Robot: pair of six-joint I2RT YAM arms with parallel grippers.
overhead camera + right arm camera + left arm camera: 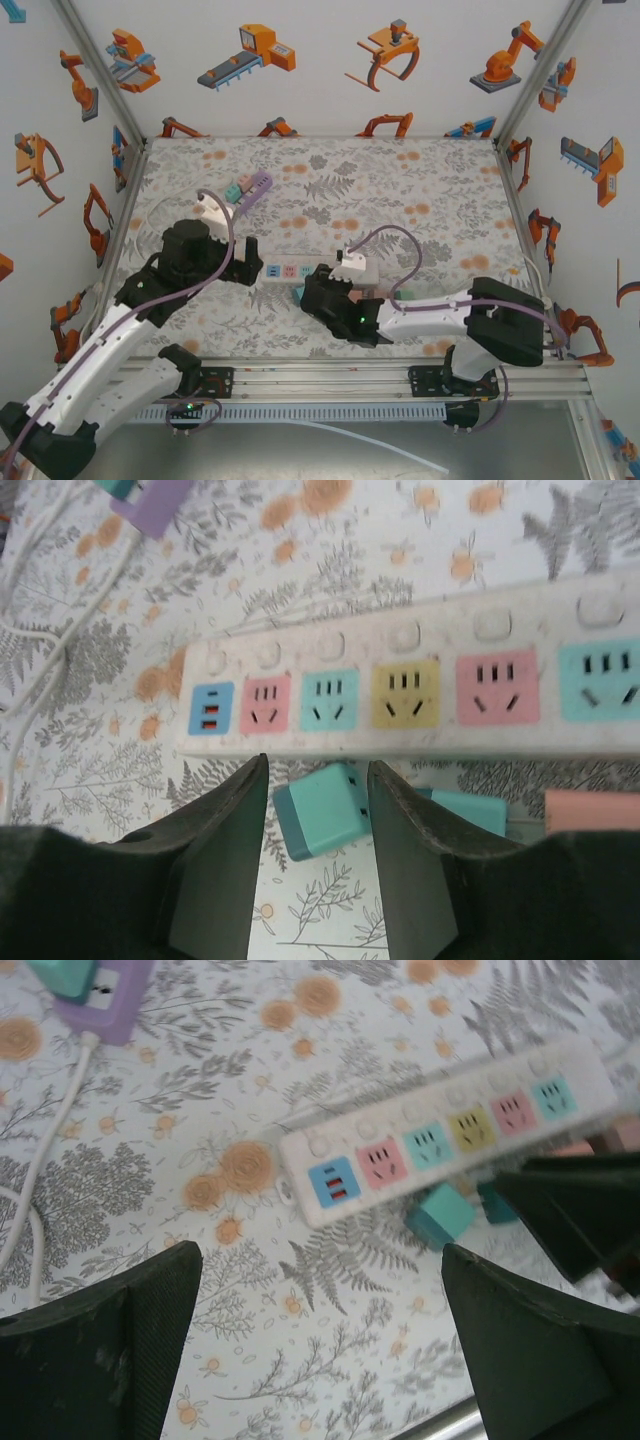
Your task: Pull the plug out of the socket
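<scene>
The floral tabletop (420, 190) is cut off at its near edge by the mounting rail, and both arms cover parts of it. The left arm (110, 340) comes in from the near left corner, bent at the elbow, with its wrist turned toward the middle. The right arm (430, 315) lies low along the near edge and stretches leftward.

Between the two wrists, near the middle of the tabletop, lies the white power strip (400, 640). From above the right wrist covers part of it, and its right end runs out of the right wrist view. The coloured outlets that show have bare slots. A purple power strip (258, 186) sits toward the far left corner, cropped in both wrist views.

The left gripper (320, 1290) hovers over bare cloth by the white strip's left end, its fingers spread wide with nothing between them. The right gripper (318, 780) points at the strip's near side with its jaws narrowly apart. The teal plug (322, 820) lies on the cloth below them, just beside the strip's near edge and out of every outlet. The pads do not press on it.

A second teal plug (470, 810) and a pink plug (590, 810) lie just to its right, the teal one partly hidden behind a finger and the pink one running out of the picture.
</scene>
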